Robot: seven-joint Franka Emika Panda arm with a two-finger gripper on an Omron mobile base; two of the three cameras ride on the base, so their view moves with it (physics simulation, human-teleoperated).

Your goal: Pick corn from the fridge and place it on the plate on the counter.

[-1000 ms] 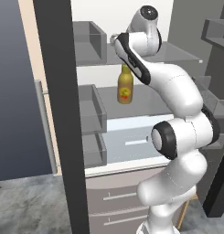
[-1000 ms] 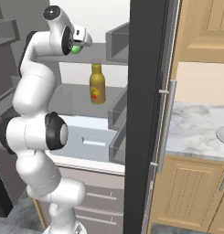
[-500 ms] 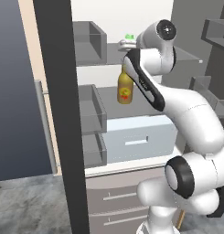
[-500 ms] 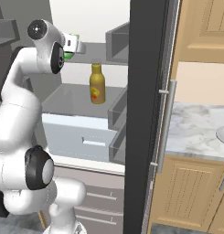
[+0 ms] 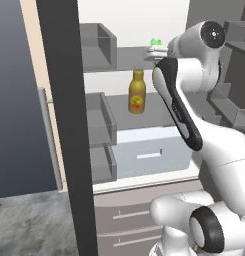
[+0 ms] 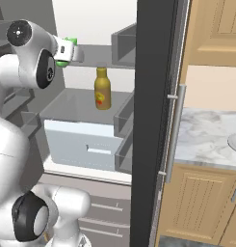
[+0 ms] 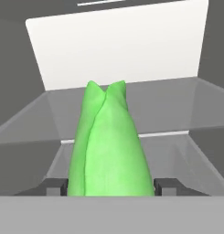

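My gripper (image 7: 111, 185) is shut on the corn (image 7: 109, 146), a bright green husk that sticks out forward between the fingers. In the left base view the corn (image 5: 155, 42) shows as a green tip above the gripper (image 5: 156, 50), level with the upper shelf of the open fridge (image 5: 64, 125). From the right, the corn (image 6: 70, 41) and gripper (image 6: 66, 50) sit left of the fridge (image 6: 153, 120) door edge. The plate (image 6: 235, 143) lies at the far right on the counter (image 6: 206, 140).
An amber bottle (image 5: 137, 91) stands on the middle shelf, below the hand; it is also in the right base view (image 6: 102, 88). A light blue-grey drawer (image 5: 151, 152) is under it. Grey door bins (image 5: 99, 125) line the door. Wooden cabinets (image 6: 201, 202) stand under the counter.
The arm has swung and the hand has drawn back from the upper shelf with the corn still held. The bottle and the base have not moved.
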